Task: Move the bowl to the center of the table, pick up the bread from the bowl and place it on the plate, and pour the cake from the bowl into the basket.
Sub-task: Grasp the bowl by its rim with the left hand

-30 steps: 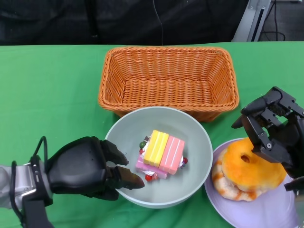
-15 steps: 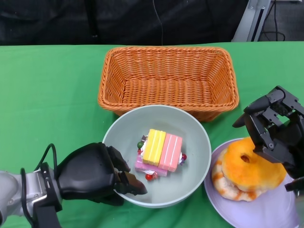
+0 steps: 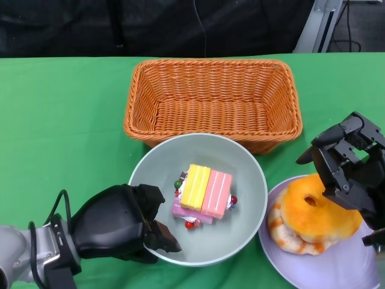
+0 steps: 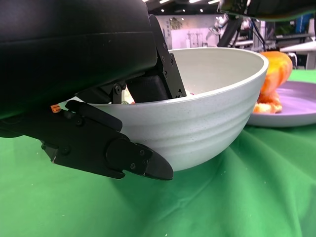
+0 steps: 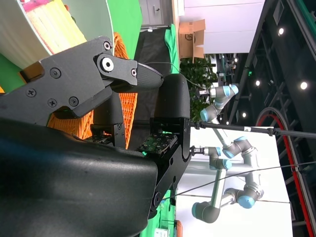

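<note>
You're seeing left hand (image 3: 123, 223) gripping bowl (image 3: 240, 238) rim; cake (image 3: 206, 191) lying inside, bowl touching basket (image 3: 213, 99). Right hand (image 3: 349, 165) hovering, fingers apart, over bread (image 3: 313, 220) sitting on plate (image 3: 337, 271).

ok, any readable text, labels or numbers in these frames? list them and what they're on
None readable in any view.
Bowl, cake, bread, plate, basket: no print.
Cardboard box in the right wrist view: no legible marking.
Robot hands, left and right: no lettering visible.
</note>
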Controlling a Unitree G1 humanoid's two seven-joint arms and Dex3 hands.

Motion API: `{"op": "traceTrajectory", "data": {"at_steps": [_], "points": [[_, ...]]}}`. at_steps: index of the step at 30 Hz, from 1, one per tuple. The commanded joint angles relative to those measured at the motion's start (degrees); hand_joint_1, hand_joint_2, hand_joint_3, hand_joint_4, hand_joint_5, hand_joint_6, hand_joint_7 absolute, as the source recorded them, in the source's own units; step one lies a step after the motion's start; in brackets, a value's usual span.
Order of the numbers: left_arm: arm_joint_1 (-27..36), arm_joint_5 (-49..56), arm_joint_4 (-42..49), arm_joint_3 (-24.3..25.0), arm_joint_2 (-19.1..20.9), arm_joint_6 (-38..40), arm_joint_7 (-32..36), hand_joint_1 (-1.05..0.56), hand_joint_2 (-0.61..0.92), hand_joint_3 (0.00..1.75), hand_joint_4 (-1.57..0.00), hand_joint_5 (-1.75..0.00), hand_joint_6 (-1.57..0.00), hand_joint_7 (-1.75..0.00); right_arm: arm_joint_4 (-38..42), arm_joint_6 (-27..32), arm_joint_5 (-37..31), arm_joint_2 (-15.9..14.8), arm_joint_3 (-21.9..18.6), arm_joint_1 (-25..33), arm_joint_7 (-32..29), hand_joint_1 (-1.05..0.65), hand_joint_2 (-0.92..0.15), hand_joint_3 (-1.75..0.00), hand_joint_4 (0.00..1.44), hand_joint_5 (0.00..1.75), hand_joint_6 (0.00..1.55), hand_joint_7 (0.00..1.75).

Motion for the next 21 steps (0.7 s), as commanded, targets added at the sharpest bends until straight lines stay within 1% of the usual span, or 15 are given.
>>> {"op": "traceTrajectory", "data": {"at_steps": [1,6,7,8,9,10,11,12,13,15,16,18,19,20,21], "points": [[0.00,0.13,1.54,-0.52,-0.27,-0.61,4.10,-0.34,0.92,0.02,-0.64,-1.69,-1.21,-0.09,-0.62,-0.72,0.47,0.08,-0.82,0.27,-0.16,-0.20,-0.68,-0.73,0.70,1.57,0.65,1.28],[-0.34,-0.29,3.77,-0.78,-0.91,-1.42,8.05,-0.33,0.92,0.08,-0.62,-1.74,-1.20,-0.12,-0.92,-0.17,0.88,0.06,-0.75,0.32,-0.01,-0.21,-0.68,-0.74,0.70,1.56,0.65,1.27],[-0.36,-0.45,4.13,-0.70,-1.00,-1.61,8.93,-0.33,0.92,0.13,-0.62,-1.75,-1.00,-0.60,-0.78,-0.29,0.95,0.08,-0.80,0.27,0.07,-0.20,-0.68,-0.74,0.71,1.56,0.65,1.27],[-0.37,-0.58,4.45,-0.62,-1.06,-1.82,9.96,-0.33,0.92,0.15,-0.63,-1.75,-0.81,-0.97,-0.77,-0.31,0.87,0.08,-0.83,0.29,-0.07,-0.19,-0.68,-0.74,0.71,1.56,0.65,1.27],[-0.37,-0.71,4.77,-0.52,-1.10,-2.18,11.09,-0.33,0.92,0.15,-0.63,-1.75,-0.68,-1.27,-0.75,-0.31,0.82,0.07,-0.87,0.30,-0.15,-0.19,-0.68,-0.74,0.71,1.56,0.65,1.27],[-0.36,-0.80,5.03,-0.46,-1.12,-2.48,12.17,-0.32,0.92,0.16,-0.63,-1.75,-0.61,-1.44,-0.65,-0.37,0.80,0.09,-0.92,0.30,-0.20,-0.19,-0.68,-0.74,0.71,1.56,0.65,1.26],[-0.39,-0.83,5.30,-0.45,-1.17,-2.71,13.02,-0.33,0.92,0.17,-0.64,-1.75,-0.56,-1.56,-0.57,-0.40,0.82,0.09,-0.96,0.28,-0.21,-0.19,-0.68,-0.74,0.71,1.56,0.65,1.26],[-0.37,-1.09,5.57,-0.35,-1.16,-3.07,13.42,-0.32,0.92,0.18,-0.64,-1.75,-0.53,-1.65,-0.55,-0.31,0.87,0.09,-1.00,0.27,-0.24,-0.19,-0.68,-0.74,0.71,1.56,0.65,1.26],[-0.32,-1.33,5.81,-0.21,-1.14,-3.36,13.89,-0.30,0.92,0.21,-0.65,-1.75,-0.50,-1.71,-0.47,-0.33,0.80,0.03,-1.01,0.24,-0.24,-0.19,-0.68,-0.74,0.72,1.55,0.65,1.26],[-0.29,-1.72,6.21,0.03,-1.10,-4.16,14.69,-0.27,0.92,0.25,-0.66,-1.75,-0.50,-1.74,-0.41,-0.28,0.73,-0.04,-1.06,0.21,-0.28,-0.20,-0.67,-0.74,0.72,1.55,0.66,1.26],[-0.27,-2.05,6.42,0.23,-1.06,-4.91,15.10,-0.25,0.92,0.31,-0.66,-1.75,-0.49,-1.74,-0.36,-0.23,0.73,-0.07,-1.09,0.19,-0.29,-0.20,-0.67,-0.74,0.72,1.55,0.66,1.26],[-0.19,-2.21,6.49,0.59,-0.86,-5.89,16.39,-0.24,0.92,0.39,-0.67,-1.75,-0.50,-1.74,-0.19,-0.31,0.73,-0.11,-1.13,0.10,-0.21,-0.20,-0.67,-0.74,0.72,1.55,0.66,1.26],[-0.18,-1.98,6.40,0.68,-0.71,-6.06,17.25,-0.23,0.92,0.46,-0.67,-1.75,-0.51,-1.73,-0.05,-0.40,0.83,-0.12,-1.17,0.03,-0.07,-0.19,-0.67,-0.75,0.72,1.55,0.65,1.26],[-0.18,-1.68,6.29,0.74,-0.58,-6.24,18.33,-0.24,0.92,0.50,-0.67,-1.75,-0.51,-1.71,0.00,-0.28,1.06,-0.07,-1.20,-0.01,0.03,-0.19,-0.67,-0.75,0.72,1.55,0.65,1.26],[-0.11,-1.46,6.13,0.86,-0.41,-6.28,19.37,-0.24,0.92,0.54,-0.67,-1.75,-0.54,-1.67,0.04,-0.19,1.18,-0.04,-1.21,-0.04,0.08,-0.19,-0.67,-0.75,0.72,1.55,0.66,1.26]]}}
